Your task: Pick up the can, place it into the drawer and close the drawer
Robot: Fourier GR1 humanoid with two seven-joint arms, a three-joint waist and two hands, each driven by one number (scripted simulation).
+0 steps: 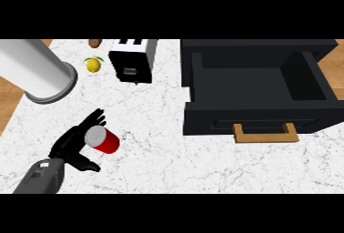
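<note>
a white marbled counter top (201, 168) fills most of the frame, with strips of wooden floor seen at the far left and at the upper right edge. the largest thing on it is a black drawer unit (259, 86) in the upper right of the frame; its drawer is pulled open toward the lower edge, the dark interior is shown bare, and a wooden handle (266, 134) is fixed to the front panel. next in size, a large white cylinder with a grey rim (35, 70) is laid tilted across the upper left corner. a black and silver toaster (133, 60) is set at the upper centre, between the cylinder and the drawer unit.

in the lower left of the frame a grey forearm is brought in from the bottom edge, ending in the black left hand (75, 144). its fingers are extended up and to the right along the can, with the thumb spread low – the can is touched at its left side, but the fingers are not seen curled round it. the red can (103, 139) with its silver top is seen tilted on the counter just right of the palm, well apart from the drawer.

a small yellow lemon (93, 64) is placed just left of the toaster, and a small brown item (95, 43) – cut by the upper edge – is seen above it.
</note>
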